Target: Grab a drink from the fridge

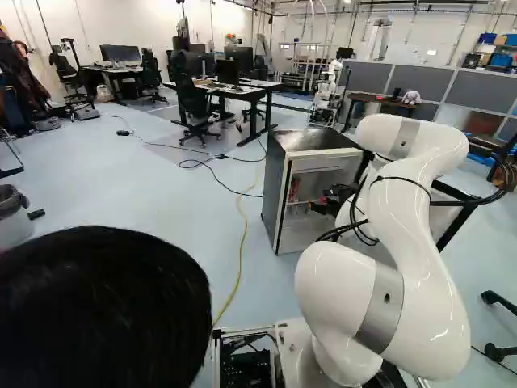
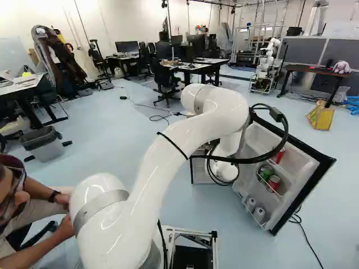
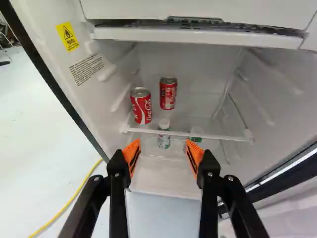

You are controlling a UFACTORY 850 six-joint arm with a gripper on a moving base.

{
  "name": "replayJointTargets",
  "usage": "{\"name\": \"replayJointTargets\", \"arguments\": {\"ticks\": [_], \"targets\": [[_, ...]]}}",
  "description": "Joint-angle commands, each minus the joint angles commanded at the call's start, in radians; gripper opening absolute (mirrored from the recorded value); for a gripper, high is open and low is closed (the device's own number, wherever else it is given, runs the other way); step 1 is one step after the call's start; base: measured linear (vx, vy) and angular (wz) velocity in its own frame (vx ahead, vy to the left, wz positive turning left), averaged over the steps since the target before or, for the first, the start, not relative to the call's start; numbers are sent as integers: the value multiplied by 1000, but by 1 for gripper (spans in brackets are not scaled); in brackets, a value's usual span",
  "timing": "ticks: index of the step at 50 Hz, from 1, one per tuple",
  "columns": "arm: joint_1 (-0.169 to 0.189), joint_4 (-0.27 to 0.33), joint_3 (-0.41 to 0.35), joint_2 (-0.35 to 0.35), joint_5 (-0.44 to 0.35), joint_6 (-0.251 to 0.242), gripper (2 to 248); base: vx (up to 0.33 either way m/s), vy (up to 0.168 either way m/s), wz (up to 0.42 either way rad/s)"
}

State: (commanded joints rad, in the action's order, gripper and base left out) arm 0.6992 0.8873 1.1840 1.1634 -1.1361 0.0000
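End effector: it stood released (image 3: pixel 162 148), orange pads (image 3: pixel 132 154) wide apart with nothing between them, facing into the fridge (image 1: pixel 277 194).
Front red can (image 3: pixel 141 107): it stood upright on the wire-edged shelf (image 3: pixel 185 133), nearest the wall with the yellow warning sticker (image 3: pixel 67 36), and seemed the easiest drink to reach.
Rear red can (image 3: pixel 168 94): it stood upright, deeper in, near the first.
White-capped bottle (image 3: pixel 164 135): it appeared to stand below the shelf, a harder reach.
Handling: a full can would likely have felt fairly heavy and firm, its thin wall denting under a hard squeeze, its chilled metal perhaps slippery.
Hold: mid-body, one pad on each side, was the sound place, with a lift clear of the shelf's edge before backing out.
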Motion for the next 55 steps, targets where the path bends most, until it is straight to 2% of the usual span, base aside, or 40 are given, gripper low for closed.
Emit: {"name": "replayJointTargets", "arguments": {"ticks": [26,55], "targets": [[-17,0,48,23,0,0,148,0,0,0],[-79,0,153,75,0,0,148,0,0,0]]}}
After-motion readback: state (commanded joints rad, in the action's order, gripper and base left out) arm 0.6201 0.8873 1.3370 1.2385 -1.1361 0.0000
